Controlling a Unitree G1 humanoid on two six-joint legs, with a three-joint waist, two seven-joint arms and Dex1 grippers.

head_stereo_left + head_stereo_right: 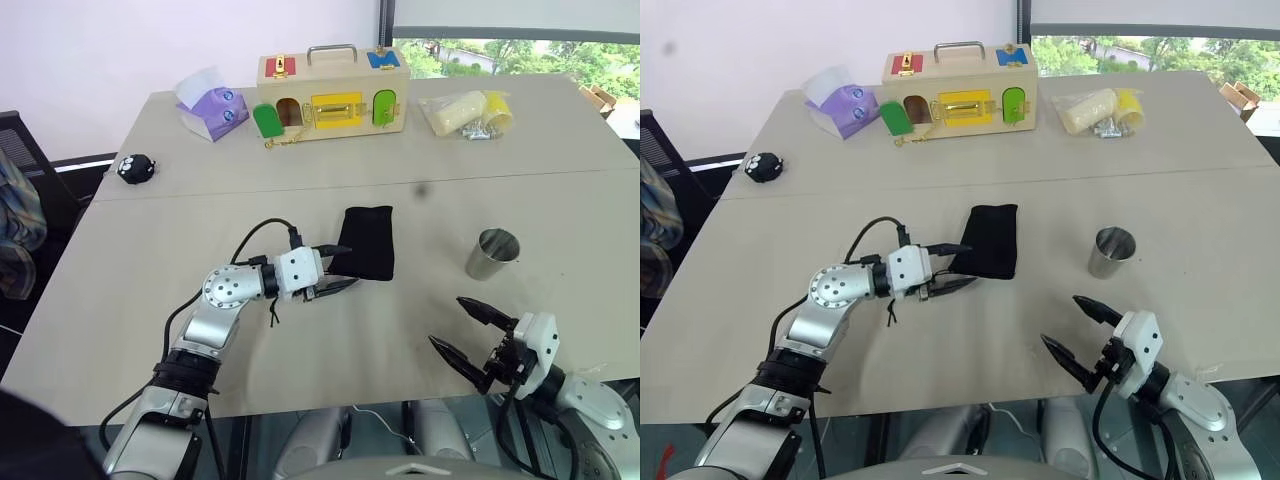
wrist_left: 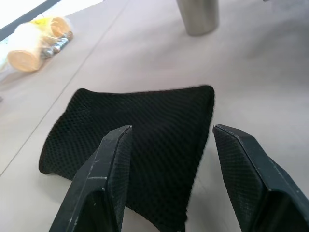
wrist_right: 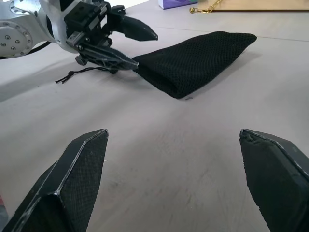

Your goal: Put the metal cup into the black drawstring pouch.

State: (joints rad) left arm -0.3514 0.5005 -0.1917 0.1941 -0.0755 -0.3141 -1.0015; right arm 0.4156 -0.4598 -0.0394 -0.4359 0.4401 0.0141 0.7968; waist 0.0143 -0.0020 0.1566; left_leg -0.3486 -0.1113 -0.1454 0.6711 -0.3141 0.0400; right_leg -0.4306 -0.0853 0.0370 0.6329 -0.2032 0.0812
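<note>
- Metal cup [image 1: 492, 253]: upright on the worktop [image 1: 150, 270], mouth up, to the right of the pouch and well apart from it; nothing touching it. It stands just beyond the right pincer.
- Black drawstring pouch [image 1: 368, 242]: flat on the worktop near centre, mesh fabric. A thin black cord [image 3: 79, 73] trails from its near end under the left wrist, so the mouth is judged to be at the near end.
- Left pincer [image 1: 336, 268]: fingers apart, straddling the pouch's near-left corner, one finger over the fabric and one low at its edge. From the left wrist view the fabric lies between the fingers, not yet pinched.
- Right pincer [image 1: 466, 328]: fingers wide apart, empty, low over bare worktop.
- Step in hand, as I read it: securing the pouch mouth with the left pincer.
- To do well: take only the upper layer of the hem, not both layers, or the mouth will be clamped closed. Keep the cord out of the grip.
- Then lift the rim slightly so an opening faces the cup side.
- Cup walls are smooth and tapered; the right pincer should clamp at mid-height, square across.
- Risk: the soft fabric may bunch or slide on the smooth worktop if pushed rather than pinched.
</note>
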